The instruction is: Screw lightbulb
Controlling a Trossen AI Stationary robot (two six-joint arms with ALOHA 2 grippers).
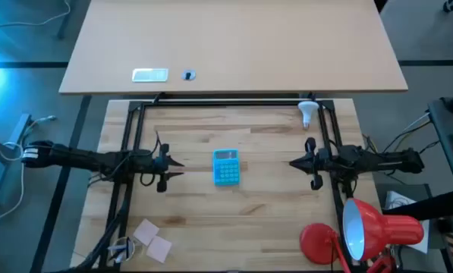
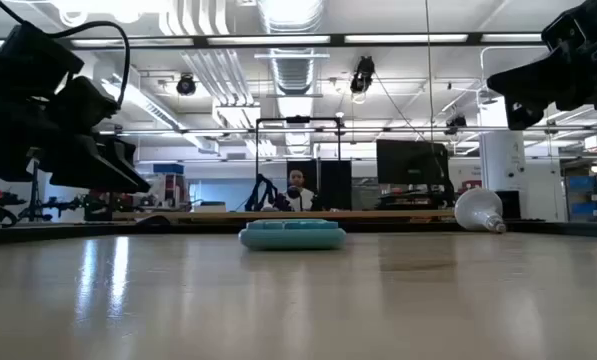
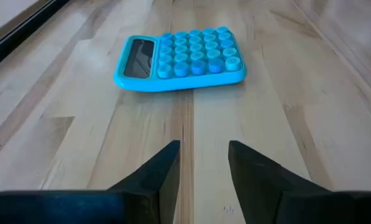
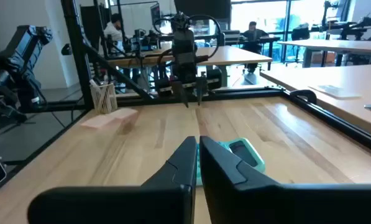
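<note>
We find the bulb lying on its side at the table's one o'clock corner, just inside the black frame, touching nothing. Directly toward six o'clock from it hovers the right gripper, fingers pressed together and empty. A blue calculator sits mid-table between that gripper and the left gripper, whose fingers are slightly spread on nothing. At five o'clock stands the red lamp; pink notes lie at seven o'clock.
</note>
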